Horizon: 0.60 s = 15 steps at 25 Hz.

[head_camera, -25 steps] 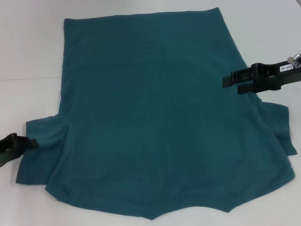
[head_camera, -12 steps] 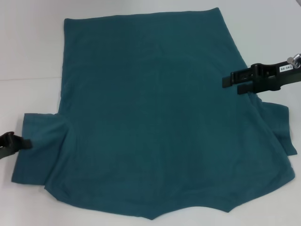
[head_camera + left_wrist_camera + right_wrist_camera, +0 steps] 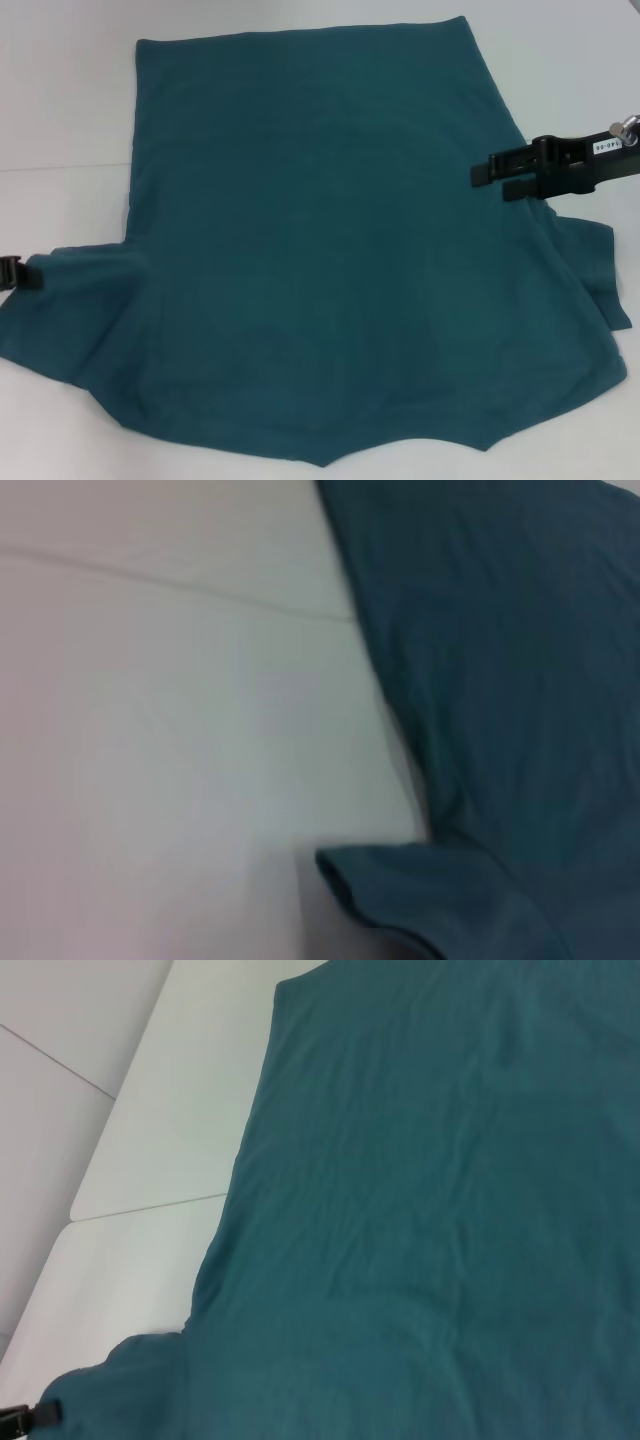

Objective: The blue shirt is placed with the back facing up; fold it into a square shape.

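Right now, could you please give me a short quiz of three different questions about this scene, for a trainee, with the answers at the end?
1. True or false: the blue shirt lies spread flat on the white table.
2. Which gripper is at the end of a sleeve? A) the left gripper B) the right gripper C) neither
3. Fill in: the right gripper hovers over the shirt's ____ edge, the robot's own side.

Key: 1 true. 2 A: the left gripper is at the left sleeve, at the picture's border. 3 right.
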Available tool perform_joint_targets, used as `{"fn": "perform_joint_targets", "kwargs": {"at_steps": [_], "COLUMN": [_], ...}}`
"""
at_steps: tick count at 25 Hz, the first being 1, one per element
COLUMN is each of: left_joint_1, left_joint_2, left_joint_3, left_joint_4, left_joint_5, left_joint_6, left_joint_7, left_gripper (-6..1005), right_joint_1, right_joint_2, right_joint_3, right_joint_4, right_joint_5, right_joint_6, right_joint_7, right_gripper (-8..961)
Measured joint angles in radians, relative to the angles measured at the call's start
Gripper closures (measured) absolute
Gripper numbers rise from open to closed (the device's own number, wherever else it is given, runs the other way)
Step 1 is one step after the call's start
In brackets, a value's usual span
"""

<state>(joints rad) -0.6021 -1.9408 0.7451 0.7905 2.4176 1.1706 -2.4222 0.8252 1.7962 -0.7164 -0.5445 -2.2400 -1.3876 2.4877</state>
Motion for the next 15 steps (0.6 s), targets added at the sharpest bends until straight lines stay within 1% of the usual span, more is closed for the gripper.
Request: {"fn": "perform_joint_targets", "kwargs": {"at_steps": [5, 10, 15], "left_joint_1": [-0.041, -0.085, -0.152], "left_joint_2": [0.0, -0.004, -0.013], "left_joint_3": [0.006, 0.008, 0.013], "left_joint_4": [0.016, 0.031, 0.054], "left_joint_5": [0.064, 0.07, 0.071], "left_joint_6": [0.054, 0.161, 0.243], "left_joint_7": [-0.06, -0.162, -0.252], "left_gripper": [996, 996, 995], "right_joint_1": [0.0, 0.0, 0.0], "right_joint_2": [0.0, 0.0, 0.005], "right_joint_3": [0.0, 0.0, -0.005], "right_joint_4": [0.0, 0.0, 0.0], "right_joint_5": [0.0, 0.0, 0.0], "right_joint_6": [0.001, 0.003, 0.005], "right_joint_7": [-0.002, -0.003, -0.004], "right_gripper": [221, 222, 222]}}
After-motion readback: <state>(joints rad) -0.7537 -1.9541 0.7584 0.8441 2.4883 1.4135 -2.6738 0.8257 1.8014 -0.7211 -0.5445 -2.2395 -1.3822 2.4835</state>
